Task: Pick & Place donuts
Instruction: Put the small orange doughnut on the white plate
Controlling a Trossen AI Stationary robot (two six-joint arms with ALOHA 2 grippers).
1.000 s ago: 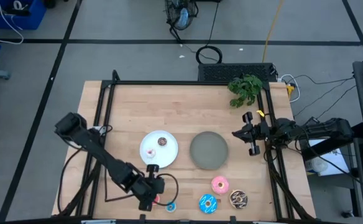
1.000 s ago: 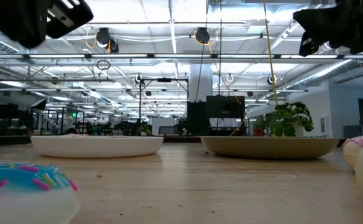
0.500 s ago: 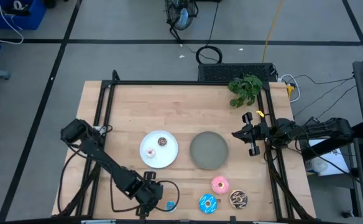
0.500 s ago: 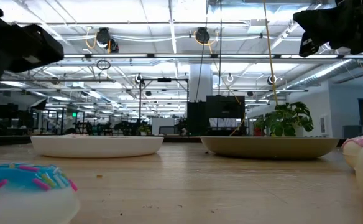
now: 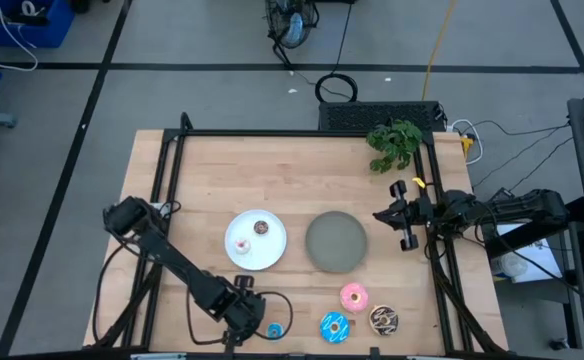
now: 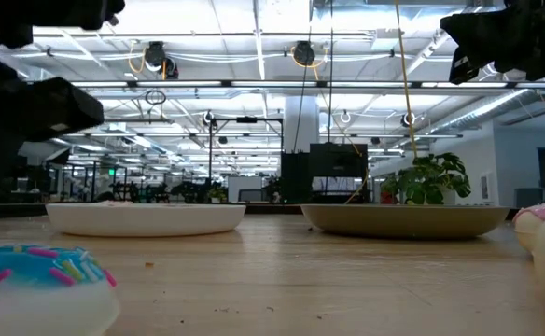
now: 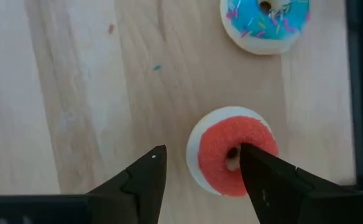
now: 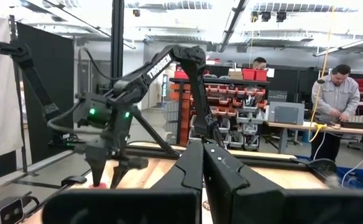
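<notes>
Left gripper (image 7: 197,163): held open low at the table's near edge, one finger (image 7: 145,180) over bare wood, the other over the red donut's hole; nothing is gripped.
Red donut (image 7: 233,150): seen flat on the wood between the open fingers, closer to one of them; in the high view it is hidden under the gripper (image 5: 240,318).
Small blue donut (image 5: 274,330): laid just beside the left gripper; its sprinkled top is also seen in the left wrist view (image 7: 266,23) and in the low view (image 6: 39,287).
White plate (image 5: 256,240): set left of centre; a brown donut (image 5: 262,228) and a white donut (image 5: 240,243) are carried on it.
Grey plate (image 5: 336,241): placed just right of the white plate.
Larger donuts: blue (image 5: 333,326), pink (image 5: 353,296) and chocolate (image 5: 383,319) are grouped near the front edge, right of the left gripper.
Right gripper (image 5: 404,215): parked at the table's right edge with fingers pressed together, holding nothing.
Plant (image 5: 394,143): stood at the far right corner.
</notes>
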